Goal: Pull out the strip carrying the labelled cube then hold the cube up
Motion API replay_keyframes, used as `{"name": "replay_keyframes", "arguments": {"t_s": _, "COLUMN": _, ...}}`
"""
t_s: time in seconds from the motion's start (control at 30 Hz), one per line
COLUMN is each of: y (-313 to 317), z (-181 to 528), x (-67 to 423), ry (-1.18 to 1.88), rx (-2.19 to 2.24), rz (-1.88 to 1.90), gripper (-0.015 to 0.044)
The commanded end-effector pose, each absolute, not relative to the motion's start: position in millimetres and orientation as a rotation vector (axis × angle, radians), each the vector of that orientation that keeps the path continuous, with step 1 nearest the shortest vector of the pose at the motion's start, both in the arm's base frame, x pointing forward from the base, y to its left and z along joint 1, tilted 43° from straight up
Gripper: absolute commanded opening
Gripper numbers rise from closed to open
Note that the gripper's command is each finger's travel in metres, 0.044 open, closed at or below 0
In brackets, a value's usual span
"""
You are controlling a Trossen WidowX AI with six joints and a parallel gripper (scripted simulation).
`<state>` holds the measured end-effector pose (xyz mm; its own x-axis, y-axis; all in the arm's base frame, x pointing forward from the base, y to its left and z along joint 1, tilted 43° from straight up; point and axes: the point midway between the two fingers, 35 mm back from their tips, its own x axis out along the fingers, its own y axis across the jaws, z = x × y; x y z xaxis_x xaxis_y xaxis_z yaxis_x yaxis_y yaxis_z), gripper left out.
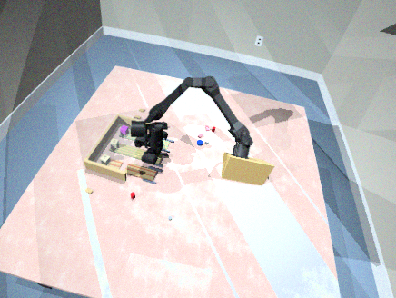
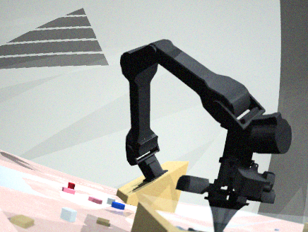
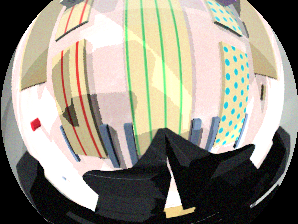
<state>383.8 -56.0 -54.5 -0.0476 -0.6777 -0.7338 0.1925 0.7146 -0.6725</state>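
Down at the near end of the green-lined strip (image 3: 152, 63), the jaws are pressed fully together with nothing visibly between them. Flanking that strip lie a red-lined strip (image 3: 79, 90) and a blue-dotted strip (image 3: 234, 92), inside the walled tray (image 1: 105, 170) on the pink bench (image 1: 191, 236). Which cube is labelled cannot be told.

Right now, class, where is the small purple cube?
In the top view, the small purple cube sits in the tan tray's far corner, just left of the dark gripper.
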Motion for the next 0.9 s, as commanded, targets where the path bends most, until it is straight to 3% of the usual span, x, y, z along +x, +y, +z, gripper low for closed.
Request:
{"name": "replay_keyframes", "arguments": {"t_s": 0.0, "y": -58.9, "z": -57.3, "x": 383.2, "ry": 1.462, "rx": -0.431, "rz": -0.745, "gripper": 0.0}}
{"name": "replay_keyframes", "arguments": {"t_s": 0.87, "y": -58.0, "z": -60.3, "x": 374.8, "ry": 1.463, "rx": -0.431, "rz": -0.745, "gripper": 0.0}}
